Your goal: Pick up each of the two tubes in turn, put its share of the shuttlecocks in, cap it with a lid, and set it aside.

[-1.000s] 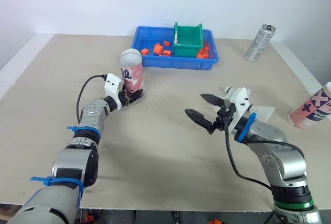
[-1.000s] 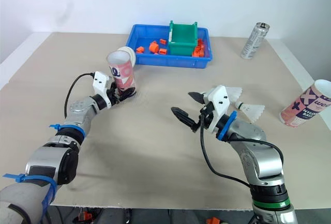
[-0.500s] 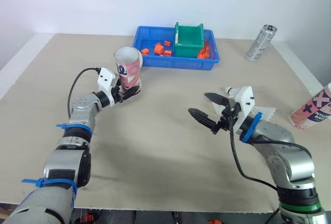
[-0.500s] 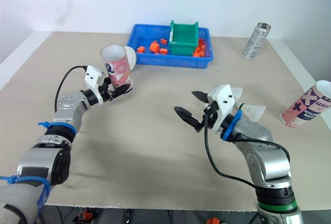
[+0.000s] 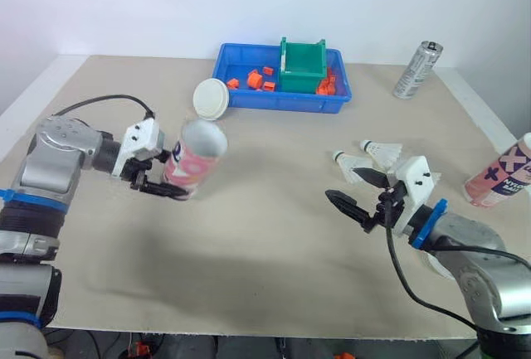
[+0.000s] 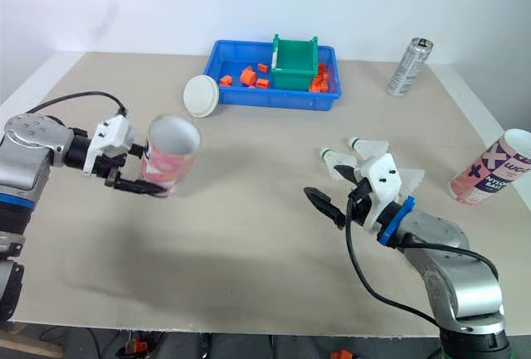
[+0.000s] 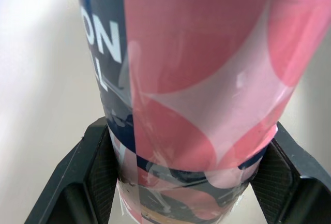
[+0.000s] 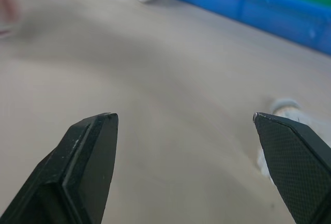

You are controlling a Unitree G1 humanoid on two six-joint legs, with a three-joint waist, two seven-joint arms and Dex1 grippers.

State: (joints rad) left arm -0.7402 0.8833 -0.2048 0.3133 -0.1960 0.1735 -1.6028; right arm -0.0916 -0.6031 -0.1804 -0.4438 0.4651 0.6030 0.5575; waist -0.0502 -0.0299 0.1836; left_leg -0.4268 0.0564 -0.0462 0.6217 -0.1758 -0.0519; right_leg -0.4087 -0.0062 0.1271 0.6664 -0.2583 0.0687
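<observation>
Tube is coming off the bench, away from its lid and tipping its open mouth rightward, left gripper clamping its base; right gripper, spread wide and empty, is retreating beside the shuttlecocks, so loading looks next

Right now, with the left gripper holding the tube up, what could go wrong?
The left gripper grips the tube near its base, tilted in the air; it may slip or pivot during loading. The open right gripper sits beside the shuttlecocks; a sweeping approach could knock them toward the second tube.
</observation>
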